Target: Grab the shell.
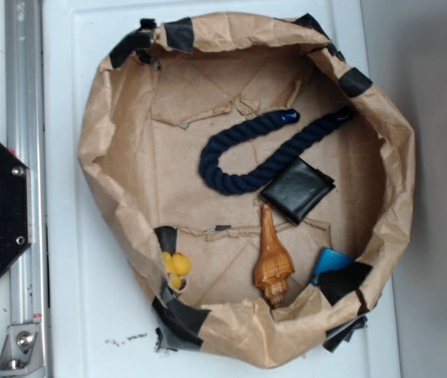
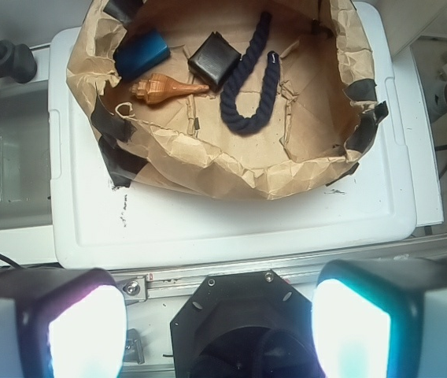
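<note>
A crumpled brown paper basin patched with black tape (image 1: 97, 134) sits on a white plastic lid (image 2: 231, 224) and holds a glossy orange-brown spiral shell (image 1: 271, 261), a dark blue rope (image 1: 243, 153), a black square pouch (image 1: 297, 189), a blue object (image 2: 142, 53) and small yellow balls (image 1: 175, 268). The gripper (image 2: 219, 327) is spread wide and empty, its two pale pads (image 2: 86, 331) low in the wrist view. The shell lies well beyond the fingers, toward the left one, tip touching the pouch.

One brown paper basin (image 1: 97, 150) holds the objects: one orange-brown shell (image 1: 272, 260), one dark blue rope (image 1: 243, 153), one black square wallet-like pouch (image 1: 297, 189), one blue object (image 1: 332, 262) partly hidden by the paper wall, and a cluster of small yellow balls (image 1: 175, 268), about three, exact number unclear
</note>
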`<state>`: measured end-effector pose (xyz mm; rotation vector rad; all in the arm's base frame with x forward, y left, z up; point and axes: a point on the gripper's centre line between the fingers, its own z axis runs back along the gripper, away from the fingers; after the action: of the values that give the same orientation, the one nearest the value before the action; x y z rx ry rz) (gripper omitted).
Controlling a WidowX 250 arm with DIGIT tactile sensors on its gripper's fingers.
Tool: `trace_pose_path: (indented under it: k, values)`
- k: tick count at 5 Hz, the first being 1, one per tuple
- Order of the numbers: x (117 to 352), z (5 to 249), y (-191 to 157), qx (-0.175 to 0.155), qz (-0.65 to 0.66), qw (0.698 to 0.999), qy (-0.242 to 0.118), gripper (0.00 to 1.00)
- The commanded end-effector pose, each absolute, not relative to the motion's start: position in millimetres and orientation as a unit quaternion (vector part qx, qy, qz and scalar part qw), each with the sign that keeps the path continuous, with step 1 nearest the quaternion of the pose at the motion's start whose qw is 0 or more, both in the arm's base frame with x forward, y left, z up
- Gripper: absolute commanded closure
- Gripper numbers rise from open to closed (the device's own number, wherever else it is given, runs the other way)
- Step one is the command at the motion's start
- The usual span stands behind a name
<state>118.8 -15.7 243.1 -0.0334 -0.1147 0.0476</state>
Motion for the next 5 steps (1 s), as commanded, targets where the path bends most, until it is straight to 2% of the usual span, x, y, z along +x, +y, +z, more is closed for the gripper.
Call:
trace_pose_path:
  k: [1, 2, 3, 4, 5]
  values:
    - [119, 243, -16, -0.017, 0.024, 0.998, -0.057, 0.00]
    - [161, 226, -14, -0.001, -0.014, 0.998, -0.062, 0.00]
    - [206, 210, -18, -0.020, -0.067, 0.994, -0.081, 0.00]
    - [243, 182, -16, -0.021, -0.125, 0.987, -0.099, 0.00]
    - [269, 152, -15, -0.015, -0.187, 0.976, -0.111, 0.00]
